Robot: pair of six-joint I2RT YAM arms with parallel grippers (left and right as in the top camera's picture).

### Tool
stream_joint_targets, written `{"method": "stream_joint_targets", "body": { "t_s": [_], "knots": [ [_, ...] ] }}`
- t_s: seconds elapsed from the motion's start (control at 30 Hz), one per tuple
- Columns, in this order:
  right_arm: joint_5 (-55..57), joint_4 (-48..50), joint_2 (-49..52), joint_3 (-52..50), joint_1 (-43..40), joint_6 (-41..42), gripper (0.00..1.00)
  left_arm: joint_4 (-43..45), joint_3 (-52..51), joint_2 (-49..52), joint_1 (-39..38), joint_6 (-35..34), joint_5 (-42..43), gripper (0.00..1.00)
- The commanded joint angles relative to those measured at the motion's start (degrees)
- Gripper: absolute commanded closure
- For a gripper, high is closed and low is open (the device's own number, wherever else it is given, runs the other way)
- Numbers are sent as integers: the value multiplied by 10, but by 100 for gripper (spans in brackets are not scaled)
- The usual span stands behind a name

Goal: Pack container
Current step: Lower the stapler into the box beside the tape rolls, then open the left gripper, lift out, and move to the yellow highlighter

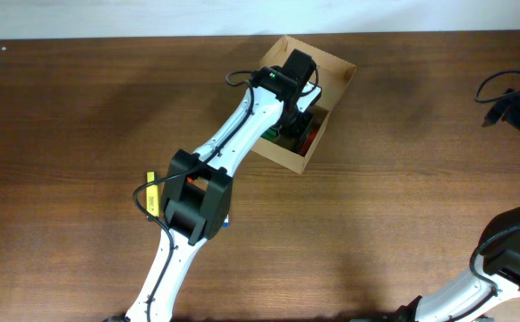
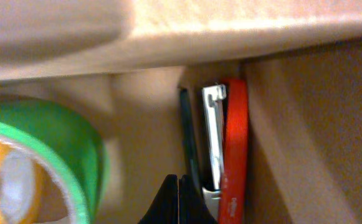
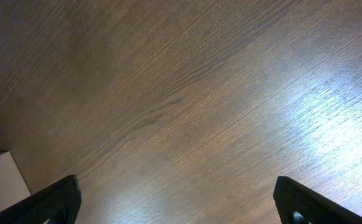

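- The container (image 1: 338, 79), an open brown cardboard box, sits at an angle on the far middle of the worktop (image 1: 72, 134).
- Inside lie a green tape roll (image 2: 62, 140), a red stapler (image 2: 235, 137) against one wall, and beside it a thin dark item (image 2: 187, 130), too blurred to name.
- The left tool (image 2: 178, 199) reaches into the box, fingers pressed together with nothing between them.
- The left arm (image 1: 233, 134) covers much of the box from above.
- The worktop is dark, grained wood; a pale strip (image 1: 107, 18) runs beyond its far edge.
- The right tool (image 3: 177, 202) hangs over the wood, well apart from the box, fingers spread wide, holding nothing.
- Black cables (image 1: 501, 94) lie at the far right.
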Motion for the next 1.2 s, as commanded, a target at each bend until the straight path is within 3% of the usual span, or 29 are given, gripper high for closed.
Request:
{"method": "stream_joint_targets", "body": {
  "t_s": [0.0,0.37,0.57,0.67,0.83,1.17],
  "knots": [
    [-1,2,6,-5,1,-4,1,-2,43,4,7,3,-29,98],
    [-2,2,6,-5,1,-4,1,-147,278,-2,13,13,-152,98],
    [-2,2,6,-5,1,-4,1,-176,285,-69,54,29,-189,98],
    [-4,2,6,-5,1,7,1,-179,235,-119,90,37,-191,98],
    [-4,2,6,-5,1,7,1,-163,69,-224,145,44,-205,98],
    [-3,2,6,-5,1,7,0,-122,-263,-418,181,38,-216,95]
  ]
}}
